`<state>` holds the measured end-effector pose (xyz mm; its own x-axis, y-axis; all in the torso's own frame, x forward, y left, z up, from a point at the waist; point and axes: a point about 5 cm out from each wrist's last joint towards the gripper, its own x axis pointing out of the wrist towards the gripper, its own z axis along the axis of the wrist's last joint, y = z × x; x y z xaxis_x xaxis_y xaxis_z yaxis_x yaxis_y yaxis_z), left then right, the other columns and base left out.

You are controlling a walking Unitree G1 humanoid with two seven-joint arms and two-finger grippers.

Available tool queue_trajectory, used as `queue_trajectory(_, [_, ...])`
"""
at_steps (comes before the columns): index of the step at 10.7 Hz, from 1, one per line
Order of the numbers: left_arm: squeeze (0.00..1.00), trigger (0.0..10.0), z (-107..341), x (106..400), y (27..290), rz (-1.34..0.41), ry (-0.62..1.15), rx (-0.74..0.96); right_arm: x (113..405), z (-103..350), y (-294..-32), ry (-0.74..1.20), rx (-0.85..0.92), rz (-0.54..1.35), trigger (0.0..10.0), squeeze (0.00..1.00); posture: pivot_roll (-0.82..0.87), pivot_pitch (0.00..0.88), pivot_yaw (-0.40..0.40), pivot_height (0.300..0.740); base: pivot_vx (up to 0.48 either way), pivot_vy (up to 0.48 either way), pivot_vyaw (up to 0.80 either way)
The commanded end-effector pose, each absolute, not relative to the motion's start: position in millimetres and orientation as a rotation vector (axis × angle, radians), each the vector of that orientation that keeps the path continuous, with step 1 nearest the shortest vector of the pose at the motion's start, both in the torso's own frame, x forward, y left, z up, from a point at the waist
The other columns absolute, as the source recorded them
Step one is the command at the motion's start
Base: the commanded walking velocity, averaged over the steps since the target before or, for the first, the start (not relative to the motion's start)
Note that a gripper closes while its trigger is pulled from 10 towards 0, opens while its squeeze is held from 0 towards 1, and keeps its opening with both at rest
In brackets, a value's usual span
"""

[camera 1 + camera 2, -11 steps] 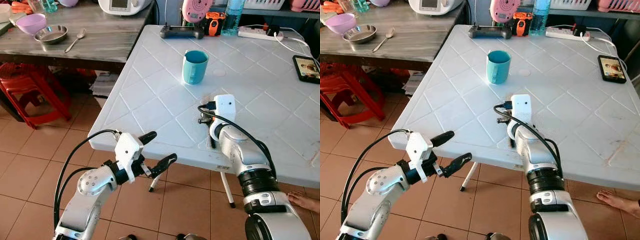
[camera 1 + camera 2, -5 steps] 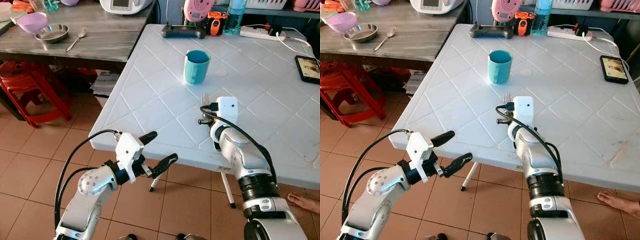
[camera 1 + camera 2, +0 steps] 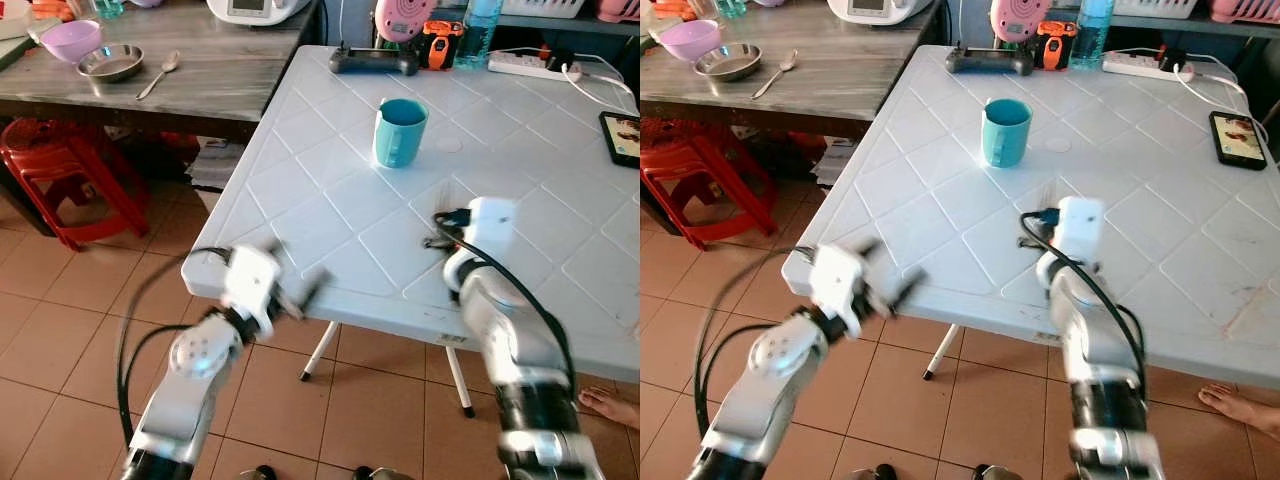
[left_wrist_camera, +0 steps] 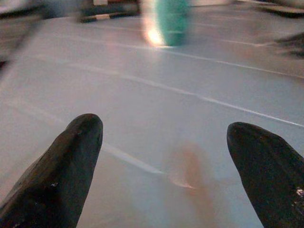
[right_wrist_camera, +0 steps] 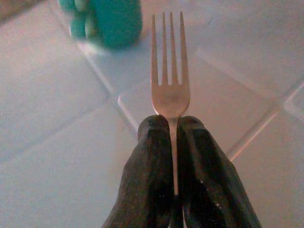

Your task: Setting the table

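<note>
Currently the left gripper [image 3: 300, 295] hangs at the near left corner of the white table [image 3: 330, 190], blurred in both eye views. In the left wrist view its two black fingers [image 4: 66, 166] stand wide apart with only bare tabletop between them; it holds nothing. The teal cup [image 3: 400, 131] lies ahead of this gripper, well apart from it, across the table surface.

The right gripper [image 5: 172, 126] is over the table, nearer the cup than the left one. Its fingers are pressed together on the handle of a fork [image 5: 169, 71]. The fork's long axis runs straight along the gripper's own axis, tines leading, pointing toward the cup. The cup sits ahead of the tines and slightly off to one side of the fork's line. Judged from this, the right arm is the one placed to lay the fork down beside the cup, and the placement turns on keeping the fork's line clear of the cup's base.

Limits of view:
- The right wrist housing [image 3: 488, 222] covers the right gripper and fork in the eye views.
- The fork handle is hidden inside the fingers.
- The fork's exact height above the table cannot be told.
- The cup is blurred in both wrist views.
</note>
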<state>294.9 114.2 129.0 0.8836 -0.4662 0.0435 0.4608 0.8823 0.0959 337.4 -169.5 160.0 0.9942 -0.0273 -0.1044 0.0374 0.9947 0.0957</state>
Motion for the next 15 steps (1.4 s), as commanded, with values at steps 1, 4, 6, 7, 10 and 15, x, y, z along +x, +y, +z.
queue_trajectory(1, [0.0,10.0,127.6,298.0,121.8,-0.423,-0.053,0.078,333.3,171.3,-169.1,0.039,0.098,-0.044,10.0,0.0,-0.05,0.162,0.025,0.74,0.0,0.0,0.0])
queue_trajectory(4, [0.0,10.0,129.2,303.6,118.4,-0.41,-0.046,0.015,318.1,176.6,-179.1,-0.03,0.118,-0.1,10.0,0.0,-0.05,0.157,0.032,0.74,0.0,0.0,0.0])
queue_trajectory(6, [0.0,10.0,130.1,304.2,118.4,-0.399,-0.05,0.002,315.5,175.3,-179.5,-0.027,0.135,-0.1,10.0,0.0,-0.05,0.157,0.034,0.74,0.0,0.152,-0.33])
queue_trajectory(7, [0.0,10.0,129.0,303.3,119.5,-0.401,-0.046,0.003,314.4,174.1,-179.4,-0.025,0.138,-0.1,10.0,0.0,-0.05,0.155,0.038,0.74,0.0,0.48,-0.64])
queue_trajectory(10, [0.0,10.0,129.6,304.2,119.0,-0.406,-0.051,0.008,314.6,174.1,-179.1,-0.027,0.147,-0.108,10.0,0.0,-0.05,0.153,0.044,0.74,0.0,0.48,-0.69])
queue_trajectory(15, [0.0,10.0,130.3,304.2,118.5,-0.419,-0.058,0.016,315.0,174.3,-179.6,-0.032,0.161,-0.11,10.0,0.0,-0.05,0.152,0.046,0.74,0.0,0.48,-0.53])
